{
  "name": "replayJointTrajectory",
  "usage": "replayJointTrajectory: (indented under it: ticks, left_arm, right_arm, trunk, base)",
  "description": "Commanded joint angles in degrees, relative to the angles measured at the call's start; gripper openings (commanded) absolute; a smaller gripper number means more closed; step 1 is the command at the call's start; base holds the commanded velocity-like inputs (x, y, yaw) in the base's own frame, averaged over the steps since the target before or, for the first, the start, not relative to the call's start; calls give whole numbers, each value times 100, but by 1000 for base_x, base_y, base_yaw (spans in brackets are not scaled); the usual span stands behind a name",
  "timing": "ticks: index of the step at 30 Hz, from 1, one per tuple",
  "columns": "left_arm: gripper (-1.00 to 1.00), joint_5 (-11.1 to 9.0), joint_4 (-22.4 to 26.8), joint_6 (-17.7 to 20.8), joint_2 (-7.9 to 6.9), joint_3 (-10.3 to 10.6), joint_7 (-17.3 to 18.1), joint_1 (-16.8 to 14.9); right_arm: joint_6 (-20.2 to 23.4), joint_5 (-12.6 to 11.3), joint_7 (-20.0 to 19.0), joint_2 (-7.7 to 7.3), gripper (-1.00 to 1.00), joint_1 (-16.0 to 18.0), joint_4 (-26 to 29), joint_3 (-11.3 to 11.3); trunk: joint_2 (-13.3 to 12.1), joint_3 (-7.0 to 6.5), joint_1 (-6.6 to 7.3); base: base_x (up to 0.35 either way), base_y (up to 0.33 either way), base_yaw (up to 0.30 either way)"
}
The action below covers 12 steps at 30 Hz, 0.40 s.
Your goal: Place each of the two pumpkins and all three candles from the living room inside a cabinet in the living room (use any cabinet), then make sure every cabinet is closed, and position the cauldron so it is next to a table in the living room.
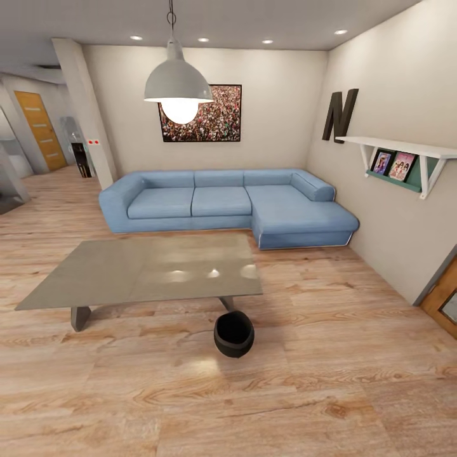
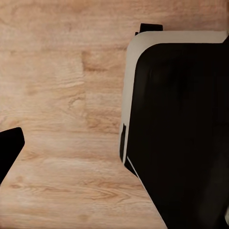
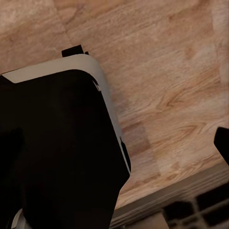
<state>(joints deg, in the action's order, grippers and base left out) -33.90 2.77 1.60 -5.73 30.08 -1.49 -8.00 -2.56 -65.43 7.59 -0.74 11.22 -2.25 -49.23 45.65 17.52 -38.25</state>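
In the head view one grey coffee table (image 1: pixel 95 279) fills the left-centre, bare wood floor (image 1: pixel 317 393) open along its near edge and to the right. One black cauldron (image 1: pixel 233 334) stands on that floor just beside the table's near right corner, and one blue corner sofa (image 1: pixel 222 203) closes off the back. The wrist views show dark robot bodywork over floorboards, possibly the base; I cannot tell how far either pincer is open.
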Motion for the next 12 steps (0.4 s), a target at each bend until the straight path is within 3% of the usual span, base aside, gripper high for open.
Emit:
replayJointTrajectory:
  ticks: [1, 12]
  left_arm:
    - [100, -47, 25, -4, -4, 39, -16, 0]
    - [100, -84, 35, -79, 2, 59, -18, 0]
  right_arm:
    - [-14, -47, 6, 3, 100, 3, 1, -45]
    - [-16, -65, -2, 31, 100, 3, 23, -49]
  trunk:
    - [5, 7, -1]
    - [5, 7, -1]
  base:
    - [0, 0, 0]
    - [0, 0, 0]
